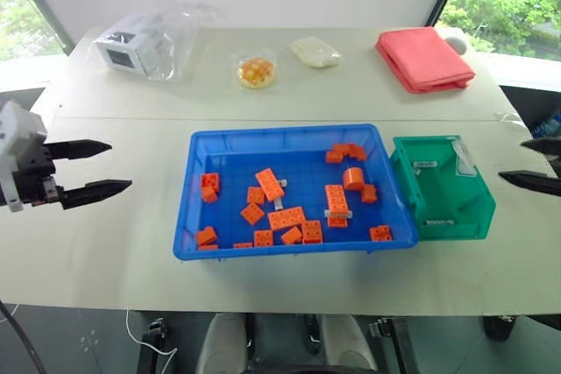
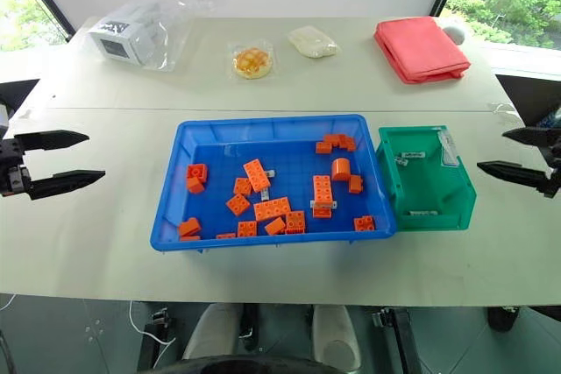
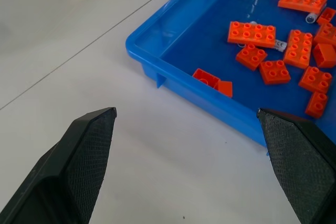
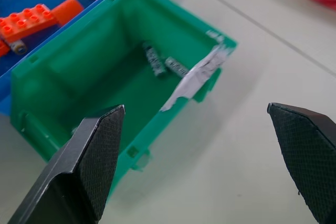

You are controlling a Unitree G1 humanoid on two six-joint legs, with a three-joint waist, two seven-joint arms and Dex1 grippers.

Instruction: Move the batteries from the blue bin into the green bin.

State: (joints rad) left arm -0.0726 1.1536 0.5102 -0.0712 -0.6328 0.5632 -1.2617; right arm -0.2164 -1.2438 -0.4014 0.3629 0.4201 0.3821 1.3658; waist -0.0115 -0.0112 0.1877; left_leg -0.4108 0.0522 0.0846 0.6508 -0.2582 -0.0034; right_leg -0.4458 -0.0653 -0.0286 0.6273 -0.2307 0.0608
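The large shallow bright-blue plastic bin (image 1: 294, 137) sits on the white table (image 1: 105, 251), near its front edge, and serves as the landmark here. Inside it lie scattered orange toy bricks (image 1: 270, 184) and one orange cylinder block (image 1: 353, 178). Among them are slim silver-grey batteries (image 1: 337, 214): one pokes out from under a long brick right of the bin's middle, another lies beside a long brick near its centre, and the left wrist view shows one at the end of a brick (image 3: 314, 18).

Touching the blue bin's right side stands the small, deeper green plastic bin (image 1: 456, 216) with white labels; three batteries already lie on its floor (image 4: 153, 59).

Left of the blue bin and well apart from it, the left gripper (image 1: 92, 168) hovers over bare table, its two black fingers spread apart and empty. Right of the green bin, the right gripper (image 2: 517, 155) hovers likewise, fingers wide apart, holding nothing.

Beyond the blue bin, along the table's far side, lie a white box in a clear plastic bag (image 1: 131, 48), a small bag of yellow food (image 1: 256, 71), a pale packet (image 1: 314, 51) and a folded red cloth (image 1: 423, 59).
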